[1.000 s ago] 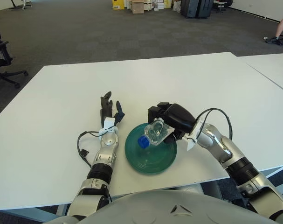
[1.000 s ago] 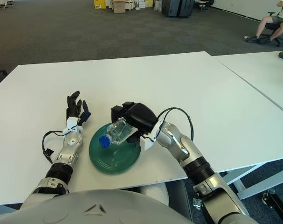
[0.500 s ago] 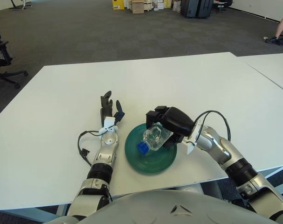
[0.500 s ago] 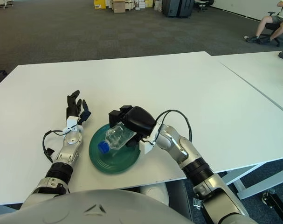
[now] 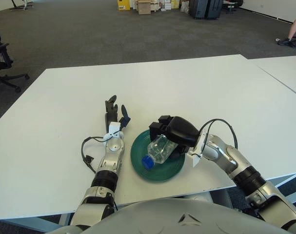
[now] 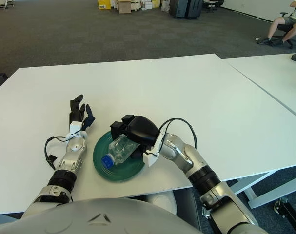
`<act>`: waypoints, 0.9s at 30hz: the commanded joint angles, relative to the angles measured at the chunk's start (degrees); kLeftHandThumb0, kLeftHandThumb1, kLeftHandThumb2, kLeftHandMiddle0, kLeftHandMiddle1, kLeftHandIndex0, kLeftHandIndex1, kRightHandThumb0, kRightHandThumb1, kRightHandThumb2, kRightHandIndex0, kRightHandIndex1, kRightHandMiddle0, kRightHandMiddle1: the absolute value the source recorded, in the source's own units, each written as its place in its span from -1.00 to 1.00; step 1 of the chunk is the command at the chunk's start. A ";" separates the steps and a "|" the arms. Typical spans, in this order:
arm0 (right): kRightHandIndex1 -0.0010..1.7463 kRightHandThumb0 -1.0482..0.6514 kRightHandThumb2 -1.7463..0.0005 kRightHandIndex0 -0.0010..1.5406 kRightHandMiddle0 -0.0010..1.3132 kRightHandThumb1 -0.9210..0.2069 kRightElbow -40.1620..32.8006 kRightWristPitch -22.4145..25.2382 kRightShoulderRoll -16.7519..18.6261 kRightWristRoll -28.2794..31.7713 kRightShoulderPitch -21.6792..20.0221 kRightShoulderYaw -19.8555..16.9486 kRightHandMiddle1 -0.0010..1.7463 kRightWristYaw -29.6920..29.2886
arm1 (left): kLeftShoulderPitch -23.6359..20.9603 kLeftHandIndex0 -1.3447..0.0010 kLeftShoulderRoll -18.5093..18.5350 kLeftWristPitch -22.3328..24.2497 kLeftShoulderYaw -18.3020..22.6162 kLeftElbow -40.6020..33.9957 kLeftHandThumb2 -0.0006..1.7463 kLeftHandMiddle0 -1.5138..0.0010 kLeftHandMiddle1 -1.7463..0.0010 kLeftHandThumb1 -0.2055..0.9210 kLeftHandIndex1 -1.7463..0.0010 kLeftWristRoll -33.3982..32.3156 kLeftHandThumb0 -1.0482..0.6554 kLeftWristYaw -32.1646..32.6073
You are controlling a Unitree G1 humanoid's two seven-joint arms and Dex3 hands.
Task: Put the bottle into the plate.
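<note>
Now the right robot hand [image 5: 174,132] grips the bottle [image 5: 157,150] lying tilted, cap toward 7 o'clock, w/ its low end on or just over the plate [image 5: 173,168], so next probably release & lift clear; left robot hand [image 5: 113,114] is held open just above surface [image 5: 65,97] at plate's 10 o'clock.

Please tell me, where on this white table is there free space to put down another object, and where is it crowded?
Free: the far half of the white table beyond both hands, and its left part beside the left hand. Crowded: the near edge, where the right hand holds the bottle over the green plate, close beside the left hand.
</note>
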 commanded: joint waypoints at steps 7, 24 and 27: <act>0.98 0.23 -0.74 -0.03 -0.23 0.37 1.68 -1.56 0.63 -0.15 -1.82 0.13 1.00 -1.70 | -0.23 1.00 0.49 0.11 0.00 -0.85 0.04 0.45 0.99 1.00 0.12 0.86 -0.71 1.14; 1.00 0.23 -0.77 -0.02 -0.21 0.41 5.57 -2.07 1.69 -5.63 -2.52 2.24 1.00 -7.46 | -0.20 1.00 0.43 -0.36 -0.13 -1.19 0.04 0.46 0.99 1.00 0.12 1.41 -0.72 1.95; 1.00 0.23 -0.77 -0.02 -0.21 0.41 5.78 -2.28 1.61 -7.24 -2.66 2.58 1.00 -9.42 | -0.14 1.00 0.35 0.00 -0.15 -1.40 0.05 0.45 0.99 1.00 0.11 1.37 -0.73 1.86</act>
